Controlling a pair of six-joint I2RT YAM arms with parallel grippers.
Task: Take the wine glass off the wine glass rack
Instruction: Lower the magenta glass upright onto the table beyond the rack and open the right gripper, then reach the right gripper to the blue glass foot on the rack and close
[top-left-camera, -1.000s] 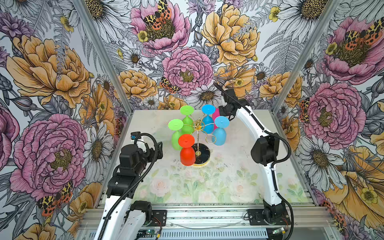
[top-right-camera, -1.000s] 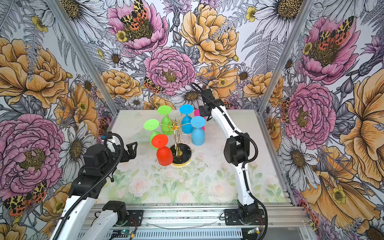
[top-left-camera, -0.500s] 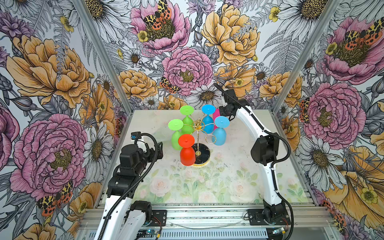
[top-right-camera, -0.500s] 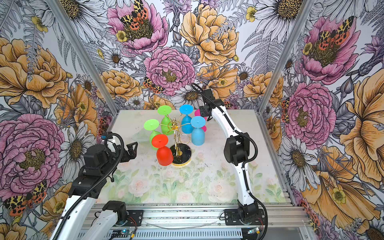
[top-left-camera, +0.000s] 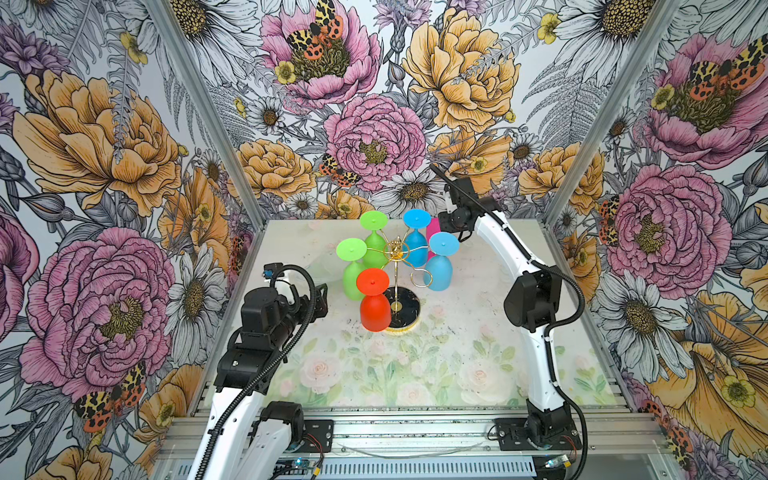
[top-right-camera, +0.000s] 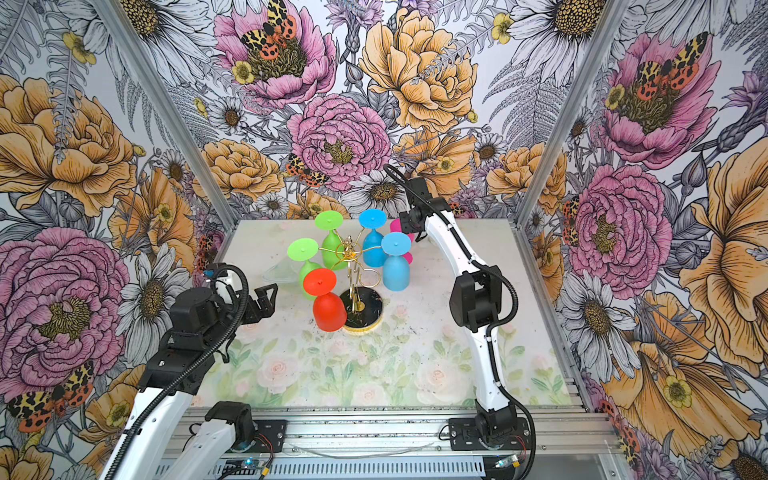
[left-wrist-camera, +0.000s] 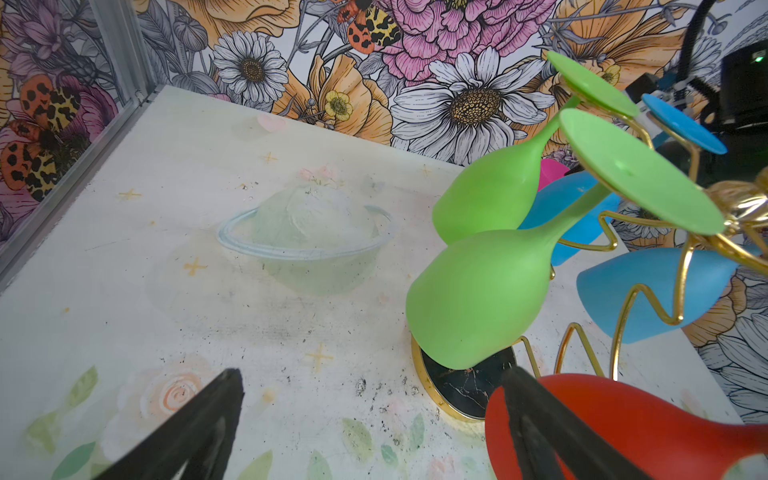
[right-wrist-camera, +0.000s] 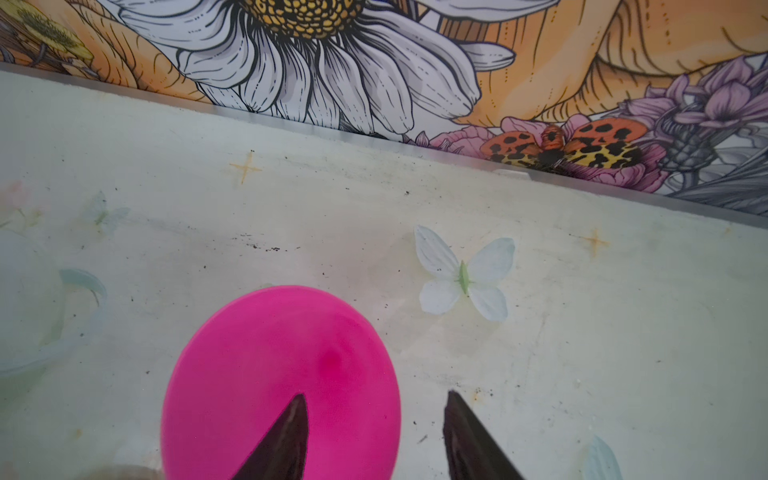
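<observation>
The gold wire wine glass rack (top-left-camera: 397, 249) stands on its round black base (top-left-camera: 409, 309) mid-table. From it hang two green glasses (top-left-camera: 353, 266), two blue ones (top-left-camera: 439, 266) and a red one (top-left-camera: 374, 305), all foot up. A pink wine glass (top-right-camera: 409, 257) stands off the rack behind it, foot up; its round foot (right-wrist-camera: 270, 374) fills the right wrist view. My right gripper (top-left-camera: 446, 224) (right-wrist-camera: 376, 397) is open above that foot, one finger over it and one over the mat. My left gripper (top-left-camera: 320, 299) (left-wrist-camera: 372, 374) is open, left of the red glass (left-wrist-camera: 623, 424).
The floral back wall (right-wrist-camera: 374, 62) runs close behind my right gripper. Metal corner posts (top-left-camera: 199, 104) and side walls close in the table. A metal rail (top-left-camera: 415, 428) lines the front edge.
My right gripper's jaws have opened and let go of the pink glass. Neither arm has shifted noticeably, and the left gripper stays open.
</observation>
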